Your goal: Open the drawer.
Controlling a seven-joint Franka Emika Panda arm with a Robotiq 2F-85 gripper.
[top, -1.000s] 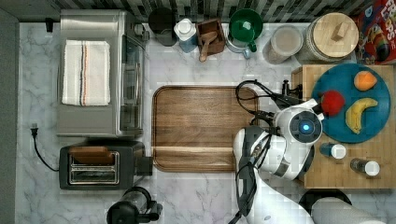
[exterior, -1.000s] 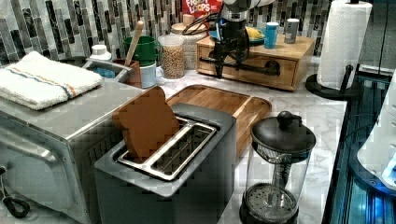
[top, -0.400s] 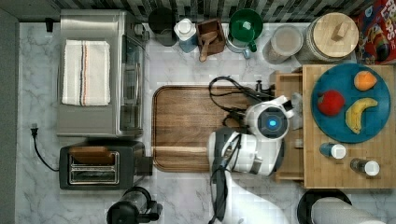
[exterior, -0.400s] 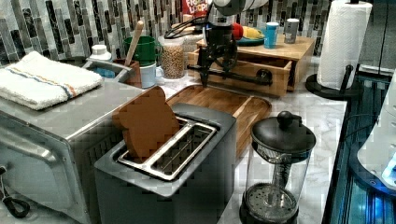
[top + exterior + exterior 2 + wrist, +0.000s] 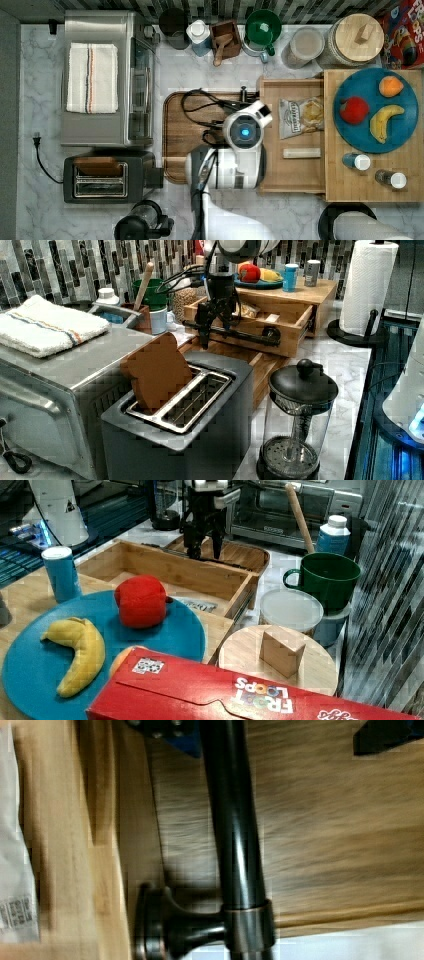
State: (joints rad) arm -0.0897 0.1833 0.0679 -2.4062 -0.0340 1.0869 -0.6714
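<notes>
The drawer [image 5: 292, 175] stands pulled well out from under the bamboo stand, over the brown tray [image 5: 180, 135] on the counter [image 5: 300, 215], a snack bag [image 5: 300, 116] lying inside. The claw [image 5: 214, 322] straddles the black bar handle [image 5: 235, 333]; its fingers look spread around it rather than pinching. I'd pull straight along the drawer's travel, level, so nothing binds or tips.

Top view: straight down over the worktop [image 5: 30, 75]. Left view: low, near the toaster [image 5: 200, 405]. Right view: opposite end, probably close behind the cereal box [image 5: 260, 695]. Wrist view: tight on the drawer [image 5: 320, 820], shared by all.
</notes>
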